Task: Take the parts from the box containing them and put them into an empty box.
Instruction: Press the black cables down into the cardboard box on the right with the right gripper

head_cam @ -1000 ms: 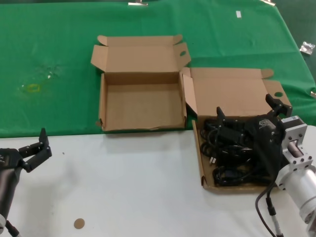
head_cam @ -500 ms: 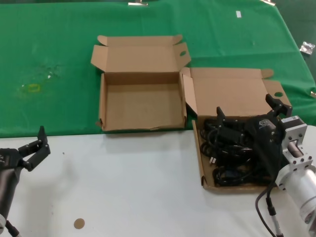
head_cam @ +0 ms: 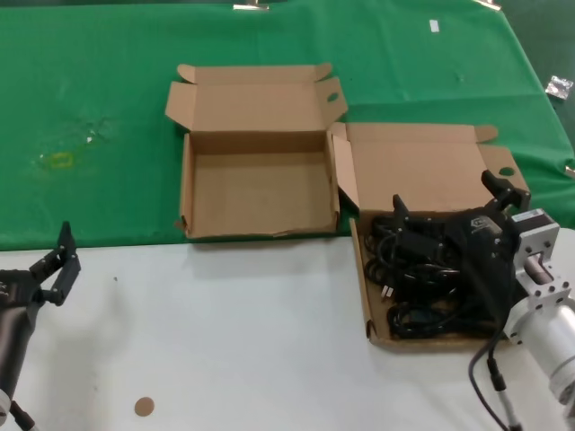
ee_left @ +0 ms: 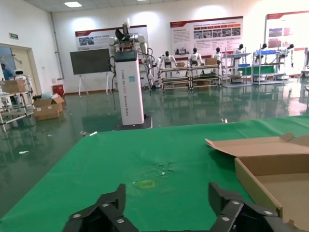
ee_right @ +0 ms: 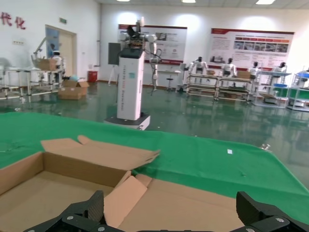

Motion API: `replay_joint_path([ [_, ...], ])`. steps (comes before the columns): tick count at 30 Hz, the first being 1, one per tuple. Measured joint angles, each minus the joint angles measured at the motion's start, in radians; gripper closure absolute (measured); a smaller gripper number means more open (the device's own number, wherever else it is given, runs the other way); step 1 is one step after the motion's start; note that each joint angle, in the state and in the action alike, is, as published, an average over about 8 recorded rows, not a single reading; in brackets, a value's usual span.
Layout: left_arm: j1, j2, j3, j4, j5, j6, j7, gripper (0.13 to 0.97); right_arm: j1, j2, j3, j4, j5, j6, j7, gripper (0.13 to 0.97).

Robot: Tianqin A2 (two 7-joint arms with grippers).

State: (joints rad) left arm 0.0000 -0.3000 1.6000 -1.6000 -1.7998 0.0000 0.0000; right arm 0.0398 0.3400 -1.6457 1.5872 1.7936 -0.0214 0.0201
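Green cloth (head_cam: pixel 108 108) covers the far table, white tabletop (head_cam: pixel 234 341) the near part. On the cloth's near edge sits the empty box (head_cam: pixel 256 193); just right, touching it, the box containing them (head_cam: pixel 422 171) holds the parts (head_cam: pixel 418 278). Right gripper (head_cam: pixel 454 211) hovers spread above them. Left gripper (head_cam: pixel 56 265), fingers apart, waits near left.
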Motion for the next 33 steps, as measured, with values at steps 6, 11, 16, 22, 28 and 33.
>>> replay_joint_path([
  [6, 0.000, 0.000, 0.000, 0.000, 0.000, 0.000, 0.000, 0.546, 0.023, 0.175, -0.125, 0.018, 0.090, 0.049, 0.032, 0.129],
  [11, 0.000, 0.000, 0.000, 0.000, 0.000, 0.000, 0.000, 0.597, 0.061, 0.365, -0.228, 0.033, 0.147, 0.036, 0.074, 0.129],
  [16, 0.000, 0.000, 0.000, 0.000, 0.000, 0.000, 0.000, 0.724, 0.113, 0.541, -0.285, 0.046, 0.132, -0.071, 0.144, 0.129],
  [22, 0.000, 0.000, 0.000, 0.000, 0.000, 0.000, 0.000, 0.816, 0.183, 0.689, -0.297, 0.052, 0.079, -0.272, 0.200, 0.129],
  [28, 0.000, 0.000, 0.000, 0.000, 0.000, 0.000, 0.000, 0.881, 0.266, 0.781, -0.272, 0.042, 0.034, -0.498, 0.168, 0.129],
  [33, 0.000, 0.000, 0.000, 0.000, 0.000, 0.000, 0.000, 0.904, 0.356, 0.808, -0.269, 0.022, -0.017, -0.666, 0.122, 0.129],
])
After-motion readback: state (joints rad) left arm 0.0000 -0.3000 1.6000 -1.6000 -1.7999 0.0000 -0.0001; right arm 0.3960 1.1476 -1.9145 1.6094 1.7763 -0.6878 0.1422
